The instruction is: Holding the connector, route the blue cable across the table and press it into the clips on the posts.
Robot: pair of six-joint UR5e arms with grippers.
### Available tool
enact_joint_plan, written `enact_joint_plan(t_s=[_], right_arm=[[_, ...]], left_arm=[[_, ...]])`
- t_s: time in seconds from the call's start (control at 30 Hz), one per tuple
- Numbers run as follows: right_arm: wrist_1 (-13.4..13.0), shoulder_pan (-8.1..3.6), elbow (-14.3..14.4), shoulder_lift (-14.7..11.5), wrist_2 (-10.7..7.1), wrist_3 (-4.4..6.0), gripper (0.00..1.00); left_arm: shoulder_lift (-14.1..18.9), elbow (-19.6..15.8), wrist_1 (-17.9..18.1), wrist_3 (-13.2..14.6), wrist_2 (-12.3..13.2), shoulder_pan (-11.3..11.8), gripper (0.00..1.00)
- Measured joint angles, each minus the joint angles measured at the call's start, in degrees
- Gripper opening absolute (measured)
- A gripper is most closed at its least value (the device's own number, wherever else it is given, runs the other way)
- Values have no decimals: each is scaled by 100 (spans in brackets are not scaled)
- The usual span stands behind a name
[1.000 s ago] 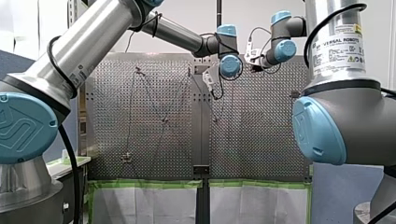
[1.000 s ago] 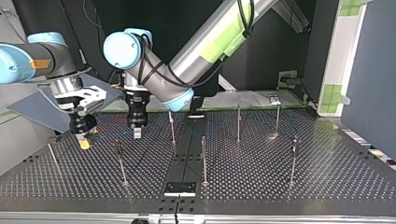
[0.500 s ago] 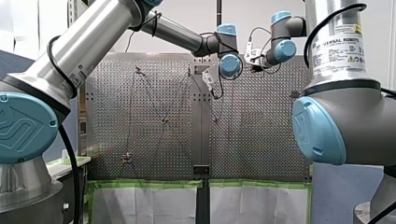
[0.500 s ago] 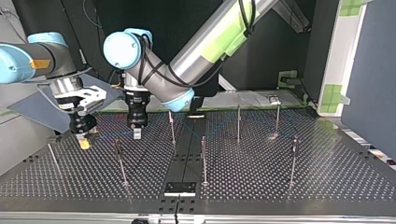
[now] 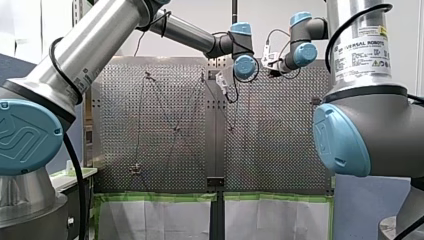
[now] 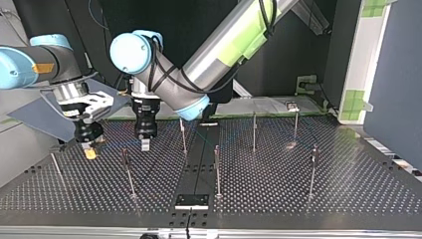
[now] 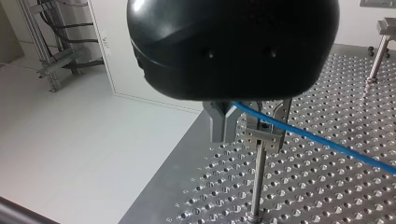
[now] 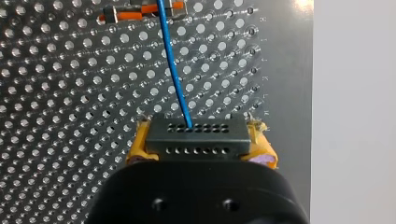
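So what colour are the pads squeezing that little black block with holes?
Yellow; the pads clamp the connector, clearest in the right wrist view.

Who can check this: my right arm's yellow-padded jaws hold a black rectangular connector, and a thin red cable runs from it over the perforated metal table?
Only the colour is wrong. The right wrist view shows a thin blue cable running from the black rectangular connector, held by my right gripper in its yellow-padded jaws, over the perforated metal table.
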Motion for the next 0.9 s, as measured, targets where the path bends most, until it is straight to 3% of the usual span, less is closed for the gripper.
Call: enact_joint_plan(t_s=[0.4,0.5,0.9], right_arm=[[0,4,0,0,-1,0,0],[-1,-3,-1,1,6,0,0],[0,-1,0,0,0,0,0]], left_arm=[[40,-3,-27,6,265,121,0],[-24,9,-14,1,128,60,0],[-26,2,-16,0,127,57,0]])
